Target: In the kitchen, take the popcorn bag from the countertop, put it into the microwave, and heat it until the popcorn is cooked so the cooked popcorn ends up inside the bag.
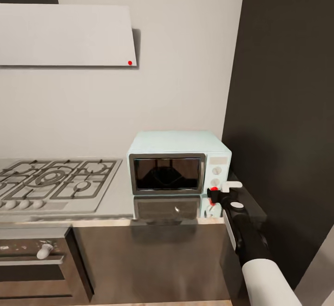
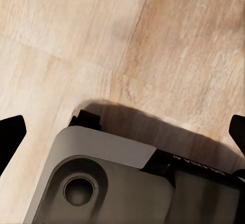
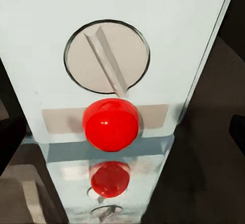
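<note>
The microwave (image 1: 178, 164) is seen standing on the tabletop (image 1: 121, 199) at its right end, just beside a dark wall panel (image 1: 283, 111) and against the pale back wall. Its long axis is laid across the tabletop, parallel to the front edge; the dark glass door (image 1: 167, 173) is faced toward the robot and is shut. The control strip with white knobs is placed at the door's right. The box is mirrored in the shiny tabletop. To its left a gas hob (image 1: 55, 180) is set into the surface, and an oven front with a white knob (image 1: 45, 250) is seen below it. A pale hood (image 1: 67, 34) with a small red dot is hung on the wall above. The right gripper (image 1: 221, 193) is held at the microwave's lower right corner, in front of the control strip. In the right wrist view a round knob (image 3: 106, 56) with a raised bar set diagonally is seen, and just beside it a glossy red ball (image 3: 111, 124); both are reflected in the tabletop. The right fingers' spread cannot be told. In the left wrist view the left fingers (image 2: 10, 134) are shown set wide apart at the frame edges, over a wooden floor (image 2: 153, 45) and part of the robot base (image 2: 102, 183). Small lettering on the base is too blurred to be read.
</note>
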Controlling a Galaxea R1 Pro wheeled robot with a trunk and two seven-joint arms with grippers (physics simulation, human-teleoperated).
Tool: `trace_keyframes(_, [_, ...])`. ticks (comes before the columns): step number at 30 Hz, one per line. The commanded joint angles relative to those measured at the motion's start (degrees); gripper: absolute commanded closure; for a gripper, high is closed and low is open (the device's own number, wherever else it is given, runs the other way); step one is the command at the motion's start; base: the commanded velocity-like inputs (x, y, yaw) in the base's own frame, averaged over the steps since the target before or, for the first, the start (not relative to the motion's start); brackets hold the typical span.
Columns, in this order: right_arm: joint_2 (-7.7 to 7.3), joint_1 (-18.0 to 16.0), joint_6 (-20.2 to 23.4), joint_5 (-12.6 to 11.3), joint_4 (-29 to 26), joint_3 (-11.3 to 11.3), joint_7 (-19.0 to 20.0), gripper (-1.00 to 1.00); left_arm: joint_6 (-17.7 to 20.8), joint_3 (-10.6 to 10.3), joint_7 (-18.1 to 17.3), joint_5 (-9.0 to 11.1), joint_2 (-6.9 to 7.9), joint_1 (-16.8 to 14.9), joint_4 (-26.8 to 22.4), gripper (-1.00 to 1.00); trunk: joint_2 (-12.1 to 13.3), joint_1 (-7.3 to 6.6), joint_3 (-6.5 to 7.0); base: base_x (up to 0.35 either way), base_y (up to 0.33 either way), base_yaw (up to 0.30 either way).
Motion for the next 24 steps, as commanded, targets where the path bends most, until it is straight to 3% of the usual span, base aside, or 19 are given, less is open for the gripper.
trace_keyframes(1, [0.01, 0.0, 0.3, 0.4, 0.4, -0.1, 0.0, -1.00, -0.1, -0.5, -0.3, 0.6, 0.00, 0.0, 0.1, -1.00, 0.0, 0.01, -0.07, 0.037, 0.000, 0.000])
trace_keyframes(3, [-0.07, 0.0, 0.2, 0.4, 1.2, -0.1, 0.1, -1.00, -0.1, -0.5, -0.3, 0.6, 0.00, 0.0, 0.1, -1.00, 0.0, 0.01, -0.07, 0.021, 0.000, 0.000])
trace_keyframes(4, [-0.11, 0.0, 0.1, 0.4, 1.7, -0.1, 0.0, 1.00, -0.1, -0.5, -0.3, 0.6, 0.00, 0.0, 0.1, -1.00, 0.0, 0.01, -0.07, 0.012, 0.000, 0.000])
trace_keyframes(24, [-0.13, 0.0, 0.2, 0.4, 3.6, -0.3, -0.4, 1.00, -0.1, -0.5, -0.3, 0.6, 0.00, 0.0, 0.1, -1.00, 0.0, 0.01, -0.07, 0.009, 0.000, 0.000])
